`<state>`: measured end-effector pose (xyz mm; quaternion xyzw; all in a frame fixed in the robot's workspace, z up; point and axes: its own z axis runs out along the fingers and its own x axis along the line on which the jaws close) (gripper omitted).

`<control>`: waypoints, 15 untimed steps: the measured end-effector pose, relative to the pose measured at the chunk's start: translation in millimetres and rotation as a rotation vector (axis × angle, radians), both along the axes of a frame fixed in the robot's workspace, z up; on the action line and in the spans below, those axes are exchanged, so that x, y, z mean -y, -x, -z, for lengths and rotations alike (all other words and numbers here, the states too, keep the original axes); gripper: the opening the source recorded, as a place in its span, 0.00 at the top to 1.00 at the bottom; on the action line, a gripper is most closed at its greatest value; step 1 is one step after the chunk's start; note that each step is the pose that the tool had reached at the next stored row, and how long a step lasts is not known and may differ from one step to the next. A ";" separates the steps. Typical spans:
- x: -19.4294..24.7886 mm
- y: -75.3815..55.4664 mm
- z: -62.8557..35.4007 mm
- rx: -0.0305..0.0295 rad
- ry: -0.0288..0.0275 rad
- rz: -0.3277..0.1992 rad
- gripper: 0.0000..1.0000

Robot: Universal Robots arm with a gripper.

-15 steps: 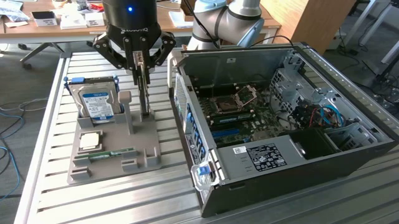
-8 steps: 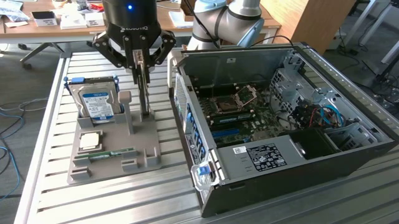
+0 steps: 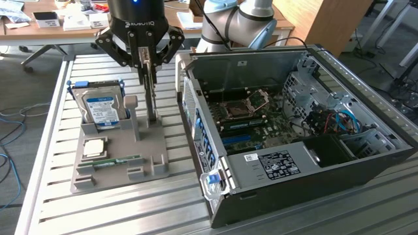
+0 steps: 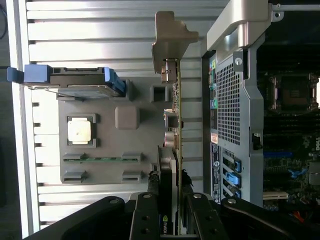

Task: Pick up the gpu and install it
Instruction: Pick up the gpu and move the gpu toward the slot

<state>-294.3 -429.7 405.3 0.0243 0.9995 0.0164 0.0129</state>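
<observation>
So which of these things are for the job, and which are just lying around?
For the job: the gripper, closed on the gpu; the open computer case.
Just lying about: the hard drive, the square chip, the RAM stick, all in the grey holder.

Our gripper (image 3: pixel 150 67) is black, lettered ROBOTIQ in white, with a blue light above. Our arm (image 3: pixel 247 19) is silver-grey with pale-blue caps.

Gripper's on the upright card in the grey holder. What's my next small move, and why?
Probably lift straight up: the gripper looks shut on the thin green-and-black gpu card, whose lower edge sits in a slot of the grey plastic holder.
</observation>
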 end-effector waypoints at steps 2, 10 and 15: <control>0.0 0.0 0.0 0.0001 0.0000 0.000 0.73; 0.0 -3.7 -0.1 -0.0001 0.0000 0.000 0.73; 0.0 -12.9 -0.1 -0.0001 0.0001 0.000 0.73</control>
